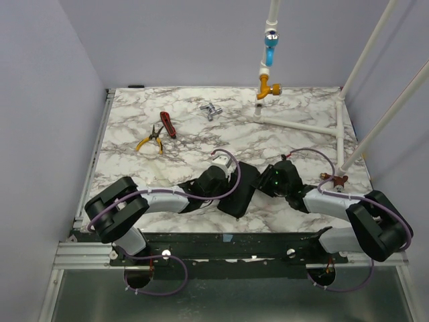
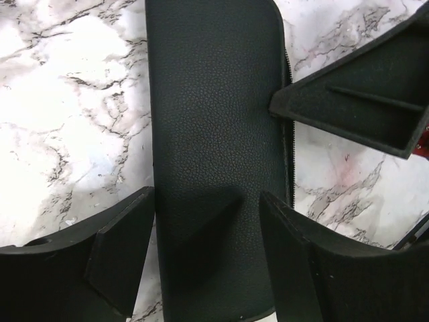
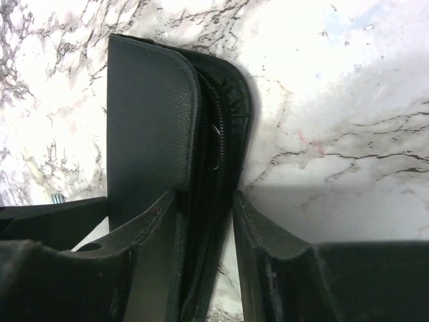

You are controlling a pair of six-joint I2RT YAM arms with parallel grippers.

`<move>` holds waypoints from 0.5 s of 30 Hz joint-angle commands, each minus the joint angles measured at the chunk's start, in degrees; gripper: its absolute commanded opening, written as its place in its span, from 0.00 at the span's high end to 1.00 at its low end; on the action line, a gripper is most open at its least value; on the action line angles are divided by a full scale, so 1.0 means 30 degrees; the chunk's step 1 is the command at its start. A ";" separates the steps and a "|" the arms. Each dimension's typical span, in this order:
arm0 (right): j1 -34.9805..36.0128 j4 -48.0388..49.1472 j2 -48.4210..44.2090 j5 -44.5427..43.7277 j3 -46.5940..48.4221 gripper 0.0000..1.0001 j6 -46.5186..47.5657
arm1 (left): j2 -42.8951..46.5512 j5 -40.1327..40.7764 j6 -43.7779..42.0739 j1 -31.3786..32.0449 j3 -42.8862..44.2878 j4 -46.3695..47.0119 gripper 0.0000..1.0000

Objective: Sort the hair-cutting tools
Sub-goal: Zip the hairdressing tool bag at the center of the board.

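Far back on marble, scissors (image 1: 210, 111) lie well apart from both arms. Likely light, stiff, slick steel: you pinch at loops. Left gripper (image 2: 206, 201) wide astride black case (image 2: 214, 100); right gripper (image 3: 204, 198) narrow round its zip edge, can't tell if pinched

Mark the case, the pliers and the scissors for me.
Case (image 2: 214, 134): left wrist view, middle of its leather face.
Pliers (image 1: 152, 138): top view, near the pivot.
Scissors (image 1: 211, 111): top view, middle of the silver metal.
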State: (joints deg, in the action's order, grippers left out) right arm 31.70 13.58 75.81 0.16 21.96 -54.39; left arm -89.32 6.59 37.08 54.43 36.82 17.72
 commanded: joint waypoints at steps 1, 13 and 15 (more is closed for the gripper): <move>0.0005 0.0052 0.0892 0.1655 -0.1027 0.62 0.0189 | -0.0036 -0.2774 -0.0202 0.0017 -0.0854 0.2488 0.37; 0.2264 -0.0402 0.0827 0.3437 -0.1811 0.66 -0.0538 | 0.2659 -0.3720 0.0375 0.1990 -0.3607 0.1932 0.38; 0.2902 -0.0880 0.0429 0.3538 -0.1883 0.66 -0.0648 | 0.3327 -0.3237 0.0833 0.2748 -0.4105 0.1345 0.38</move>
State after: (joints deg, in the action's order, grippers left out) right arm 35.68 20.10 77.08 4.58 18.98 -55.24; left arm -83.18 -0.89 36.99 58.22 26.76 22.06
